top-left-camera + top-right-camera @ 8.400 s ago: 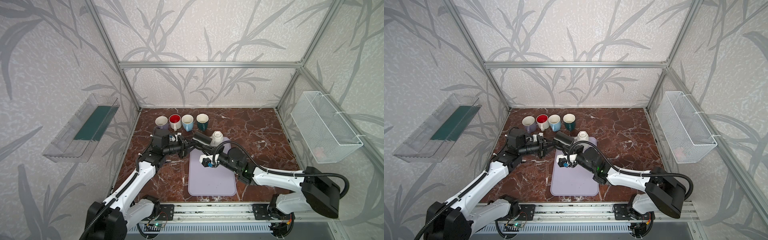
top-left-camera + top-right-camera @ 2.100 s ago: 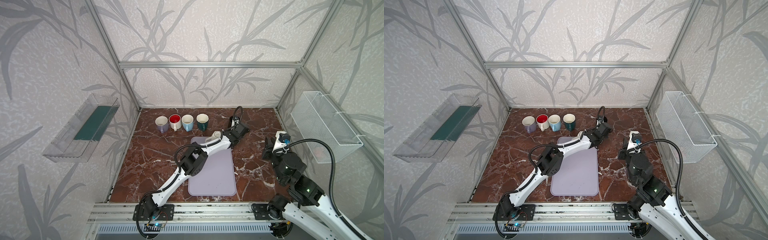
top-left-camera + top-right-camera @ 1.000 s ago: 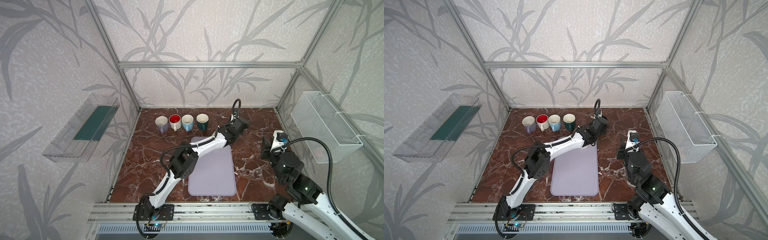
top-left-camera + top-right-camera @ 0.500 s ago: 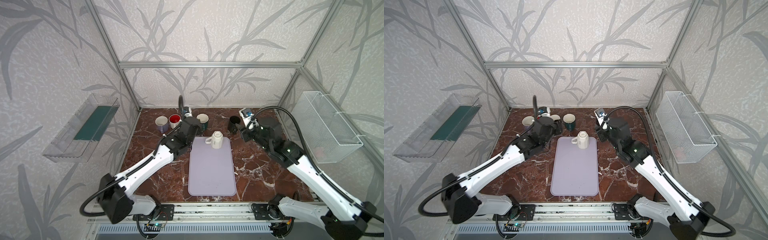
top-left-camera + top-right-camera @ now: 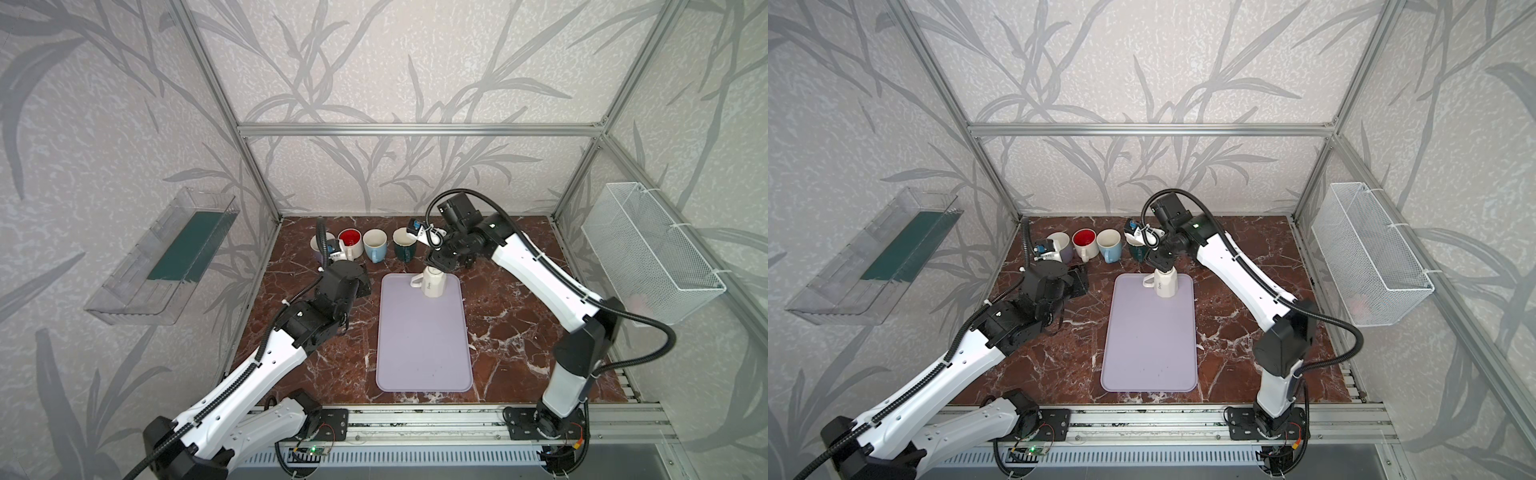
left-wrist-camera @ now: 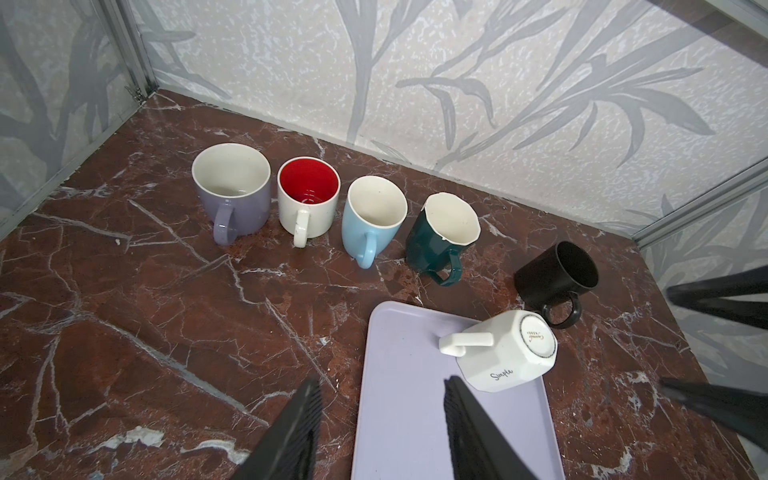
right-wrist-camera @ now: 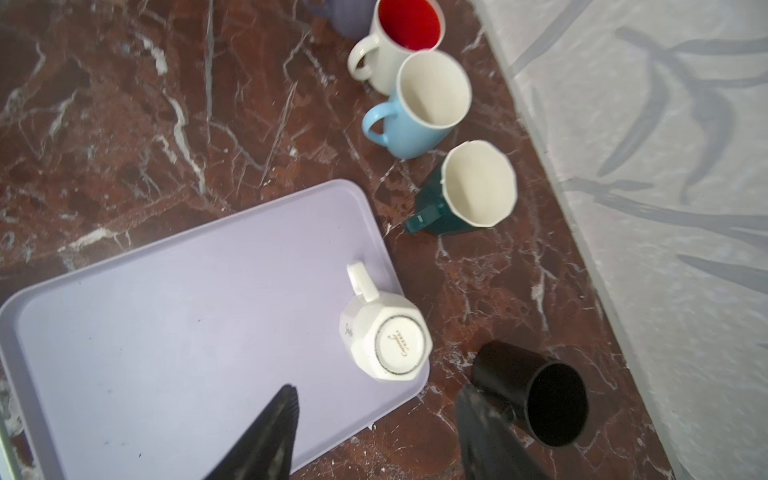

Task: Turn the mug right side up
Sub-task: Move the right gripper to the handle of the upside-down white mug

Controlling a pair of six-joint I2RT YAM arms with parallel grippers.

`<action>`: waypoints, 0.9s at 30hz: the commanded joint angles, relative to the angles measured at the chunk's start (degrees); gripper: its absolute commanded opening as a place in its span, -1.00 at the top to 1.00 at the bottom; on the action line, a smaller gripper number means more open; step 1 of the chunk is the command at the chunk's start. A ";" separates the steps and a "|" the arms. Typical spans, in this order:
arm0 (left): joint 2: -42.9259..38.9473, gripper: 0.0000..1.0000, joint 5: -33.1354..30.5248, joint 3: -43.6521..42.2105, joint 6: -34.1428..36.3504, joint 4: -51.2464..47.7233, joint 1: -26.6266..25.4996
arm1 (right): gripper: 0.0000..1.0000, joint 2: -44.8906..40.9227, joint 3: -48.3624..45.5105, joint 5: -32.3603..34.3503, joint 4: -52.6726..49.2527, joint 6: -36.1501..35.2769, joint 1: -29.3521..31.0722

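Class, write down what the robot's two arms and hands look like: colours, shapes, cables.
The left arm and right arm have white shells, black joints and black ribbed cables looping alongside. The left hand and right hand each end in two black, tapering, ridged fingers.

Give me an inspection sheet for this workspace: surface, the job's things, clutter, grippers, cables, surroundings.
Surface: red-brown marble tabletop with a lilac plastic tray lying flat on it.
Job's things: white faceted ceramic mug upside down on the tray's far corner.
Clutter: four upright mugs in a back row: lilac mug, white mug with red inside, light blue mug, dark green mug. A black mug stands upright beside the tray.
Grippers: left gripper open, empty; right gripper open over the white mug, fingers not closed on it.
Cables: black corrugated hoses loop off both arms.
Surroundings: clear plastic bin on one wall, white wire basket on the opposite wall.
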 commanded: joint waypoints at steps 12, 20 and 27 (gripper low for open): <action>-1.82 -0.04 -0.91 -0.29 -0.19 -3.62 1.94 | -0.21 28.11 28.60 12.41 -25.35 -7.89 5.59; -2.81 -0.04 -0.68 -1.15 -0.71 -4.22 2.85 | -0.22 33.02 30.77 18.30 -25.19 -9.03 6.34; -4.12 -0.04 -0.79 -1.43 -1.06 -4.75 3.06 | -0.23 35.24 31.80 20.60 -24.67 -10.52 6.32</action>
